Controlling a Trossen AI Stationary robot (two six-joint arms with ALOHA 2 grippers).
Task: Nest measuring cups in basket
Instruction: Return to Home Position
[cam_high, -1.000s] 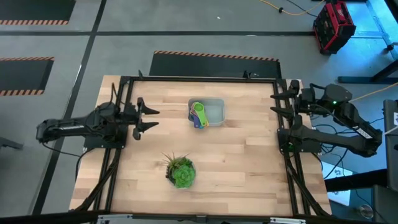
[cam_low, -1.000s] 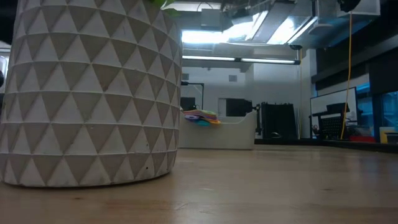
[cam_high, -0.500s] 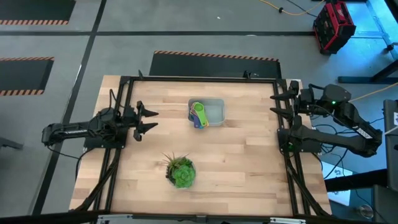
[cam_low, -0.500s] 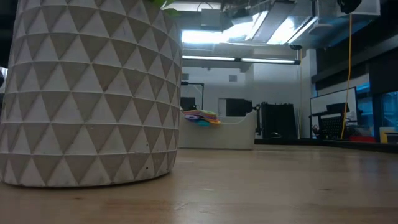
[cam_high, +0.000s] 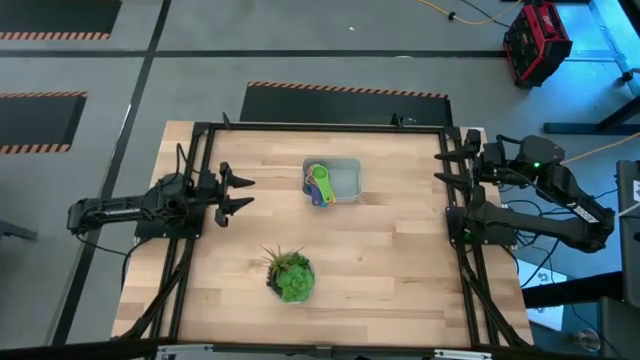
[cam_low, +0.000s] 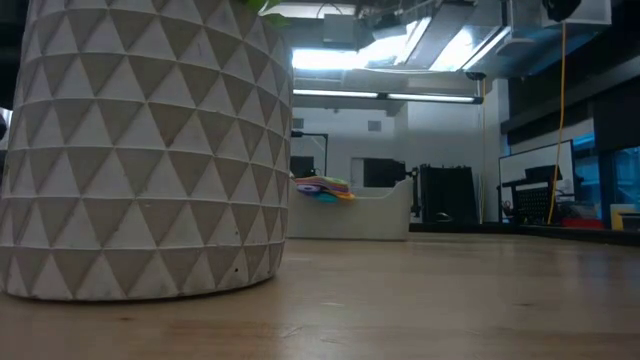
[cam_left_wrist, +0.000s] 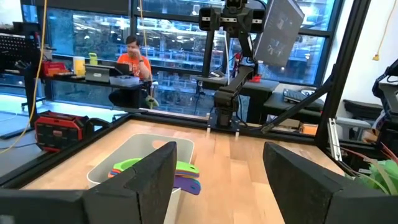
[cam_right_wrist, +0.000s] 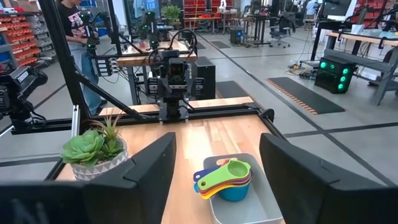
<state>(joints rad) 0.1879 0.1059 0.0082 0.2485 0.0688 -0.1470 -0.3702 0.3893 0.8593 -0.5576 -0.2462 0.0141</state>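
Since the measuring cups (cam_high: 319, 184) sit nested inside the basket (cam_high: 347, 180), only homing seems left; the left gripper (cam_high: 243, 191), spread wide and empty, hangs at the table (cam_high: 380, 260) edge; the right gripper (cam_high: 439, 168), wide too, opposite; next: park both arms.

Grey concrete floor (cam_high: 300, 40) surrounds the wooden counter (cam_high: 400, 270), crossed by dark lines. Black mats edged in orange-and-black stripes lie on it: one (cam_high: 345, 103) just beyond the counter's far edge, another (cam_high: 40, 120) off past its left edge. A red-and-black case (cam_high: 537, 42) sits beyond the far right corner, near a yellow cable (cam_high: 470, 15). From counter height, long ceiling lights (cam_low: 380, 95) glow above a pale wall (cam_low: 345, 135) (the brightest patch sits higher still). Tall dark-framed windows (cam_left_wrist: 81, 37) run behind a desk (cam_left_wrist: 74, 76) where a person in orange (cam_left_wrist: 132, 56) sits. Another person (cam_right_wrist: 78, 28) stands near shelves of red bins (cam_right_wrist: 18, 40).
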